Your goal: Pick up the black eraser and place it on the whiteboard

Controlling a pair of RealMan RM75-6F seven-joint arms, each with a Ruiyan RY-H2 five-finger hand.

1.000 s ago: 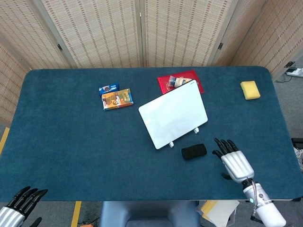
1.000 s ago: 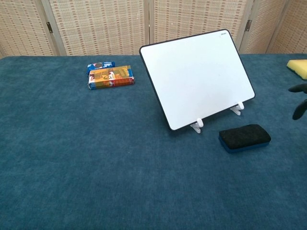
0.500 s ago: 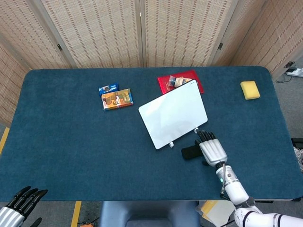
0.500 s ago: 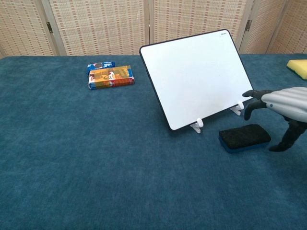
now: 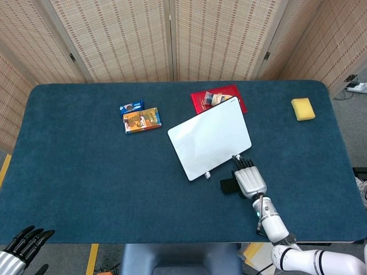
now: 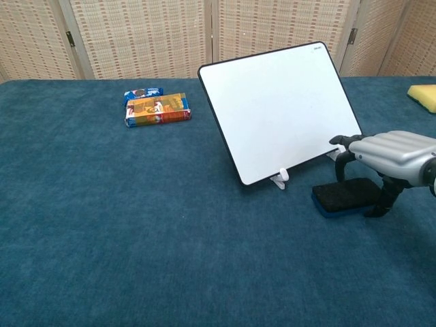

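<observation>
Head view: right hand [image 5: 250, 181] sits palm-down over the right end of the black eraser [image 5: 227, 185], which lies flat on the blue table [image 5: 86, 172] just in front of the whiteboard [image 5: 209, 137]'s lower right corner. Only the eraser's left end shows; the rest is under the hand. Fingertips reach almost to the board's foot, so the approach has little room on the far side. Left hand [image 5: 23, 245] is parked at the near left table edge, fingers apart, holding nothing, well clear of the work.

Chest view: right hand [image 6: 390, 155] is arched over the eraser [image 6: 344, 195], fingers [image 6: 340, 163] dropping down behind it and the thumb down on the near right side. They bracket the eraser, but it rests flat on the cloth, so I'd call it a grasp being set, not a hold. Can't tell if the fingertips touch it. The whiteboard [image 6: 279, 109] leans back on its small white stand clips [image 6: 279, 179], face tilted up, so an eraser laid on it may slide unless it settles at the lower edge.

Snack packs [image 6: 155, 107] and a yellow sponge [image 6: 422, 97] sit well apart from this.
</observation>
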